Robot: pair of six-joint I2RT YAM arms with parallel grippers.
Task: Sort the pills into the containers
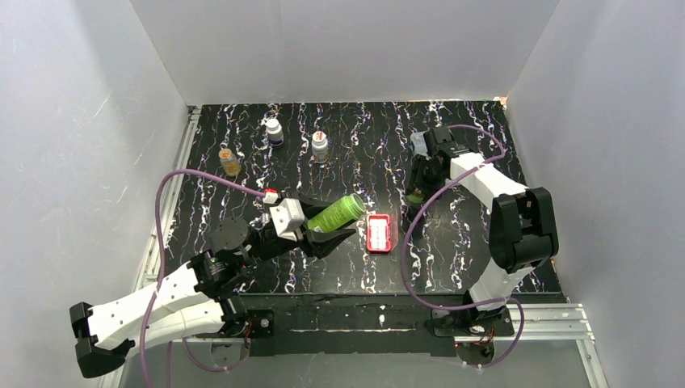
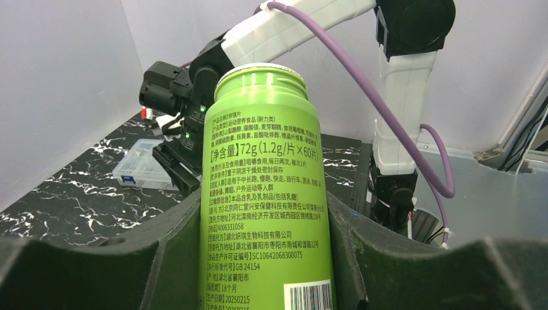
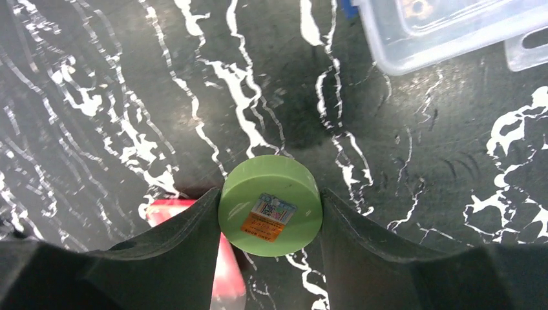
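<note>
My left gripper (image 1: 331,224) is shut on a green pill bottle (image 1: 337,212) and holds it tilted above the table. In the left wrist view the bottle (image 2: 265,174) stands between my jaws with its mouth uncapped. The red pill case (image 1: 378,233) with whitish compartments lies flat just right of the bottle. My right gripper (image 1: 418,191) is shut on the bottle's green cap (image 3: 270,205), held low over the table. A red edge of the pill case (image 3: 169,210) shows behind the left finger. No loose pills show.
Three small bottles stand at the back: a white one (image 1: 275,131), one with an orange top (image 1: 321,145) and an amber one (image 1: 230,162). A clear plastic box (image 1: 418,144) lies by the right gripper, also in the right wrist view (image 3: 452,26) and the left wrist view (image 2: 139,166).
</note>
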